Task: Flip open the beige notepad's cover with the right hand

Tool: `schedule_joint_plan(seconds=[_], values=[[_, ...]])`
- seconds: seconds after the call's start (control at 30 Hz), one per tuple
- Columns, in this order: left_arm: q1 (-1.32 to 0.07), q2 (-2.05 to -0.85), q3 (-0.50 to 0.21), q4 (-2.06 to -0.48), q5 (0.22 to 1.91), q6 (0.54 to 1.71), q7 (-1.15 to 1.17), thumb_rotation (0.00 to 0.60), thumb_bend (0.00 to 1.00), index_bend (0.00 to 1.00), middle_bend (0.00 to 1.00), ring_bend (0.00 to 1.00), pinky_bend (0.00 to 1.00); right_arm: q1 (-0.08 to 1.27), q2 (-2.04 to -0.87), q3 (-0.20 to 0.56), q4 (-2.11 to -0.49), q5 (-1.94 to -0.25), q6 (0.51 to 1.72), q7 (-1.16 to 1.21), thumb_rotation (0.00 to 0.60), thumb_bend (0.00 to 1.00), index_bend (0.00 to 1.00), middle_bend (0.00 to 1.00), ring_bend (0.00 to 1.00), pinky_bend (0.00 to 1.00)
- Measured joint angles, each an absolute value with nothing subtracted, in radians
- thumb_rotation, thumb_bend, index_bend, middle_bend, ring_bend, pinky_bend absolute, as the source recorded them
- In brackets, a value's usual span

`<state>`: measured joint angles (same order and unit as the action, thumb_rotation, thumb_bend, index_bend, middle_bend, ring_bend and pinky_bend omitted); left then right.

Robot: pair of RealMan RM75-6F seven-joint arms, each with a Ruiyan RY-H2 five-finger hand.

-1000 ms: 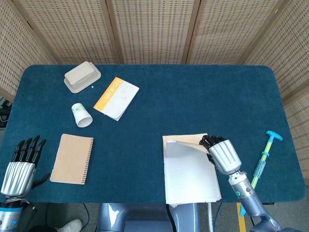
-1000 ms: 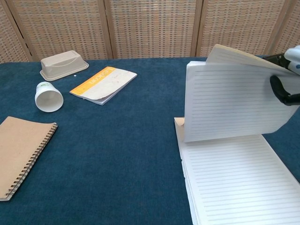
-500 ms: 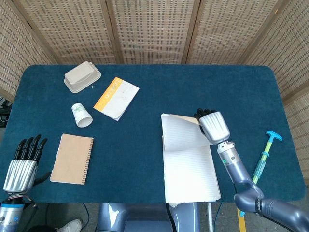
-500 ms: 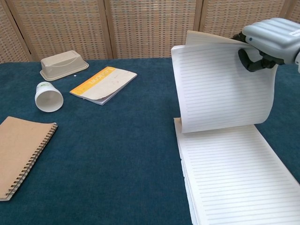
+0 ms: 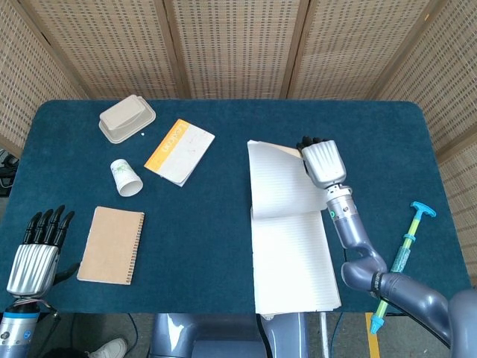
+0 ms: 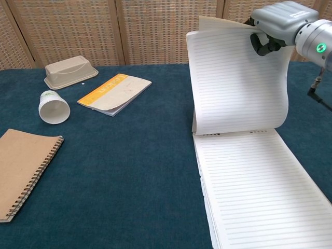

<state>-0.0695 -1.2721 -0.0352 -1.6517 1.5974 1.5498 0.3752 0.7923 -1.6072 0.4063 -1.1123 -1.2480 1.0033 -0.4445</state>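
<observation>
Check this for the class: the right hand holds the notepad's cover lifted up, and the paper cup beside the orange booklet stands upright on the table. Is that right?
One detail is wrong. The right hand does hold the notepad's cover lifted up, but the paper cup beside the orange booklet lies on its side on the table, not upright. The chest view shows its open mouth facing the camera.

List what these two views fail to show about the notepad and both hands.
- Right hand fingertips: hidden behind the lifted cover and sheets in both views.
- Notepad near edge: cut off by the chest view's bottom; only the head view shows it.
- Left hand: absent from the chest view; palm side unseen.
</observation>
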Motion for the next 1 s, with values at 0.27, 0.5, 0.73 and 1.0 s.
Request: schedule_joint_plan(seconds=[0.27,0.5,0.73,1.0], values=[[-0.076,-1.276,-0.041,-1.645,1.576,1.535,0.374,0.6,0.15,0.0,0.0,0.0,0.04,0.863,-1.664,0.423,-0.979,-1.185,0.949,-0.422,0.6,0.66,0.48,0.35,0.37,0.48],[-0.082,-1.277,-0.042,-1.641,1.558,1.522,0.374,0.6,0.15,0.0,0.0,0.0,0.04,0.879,-1.687,0.405,-0.943,-1.101,0.858,-0.411,0.6,0.27,0.16,0.02,0.02,0.21],[-0.081,-1.275,-0.038,-1.647,1.564,1.527,0.375,0.6,0.15,0.0,0.0,0.0,0.04,0.881,-1.694,0.4,-0.943,-1.055,0.866,-0.423,0.6,0.25,0.1,0.0,0.0,0.19],[-0.08,-1.27,-0.037,-1.652,1.565,1.534,0.366,0.6,0.15,0.0,0.0,0.0,0.04,0.865,-1.664,0.402,-1.006,-1.037,0.906,-0.423,0.6,0.25,0.09,0.0,0.0,0.16]])
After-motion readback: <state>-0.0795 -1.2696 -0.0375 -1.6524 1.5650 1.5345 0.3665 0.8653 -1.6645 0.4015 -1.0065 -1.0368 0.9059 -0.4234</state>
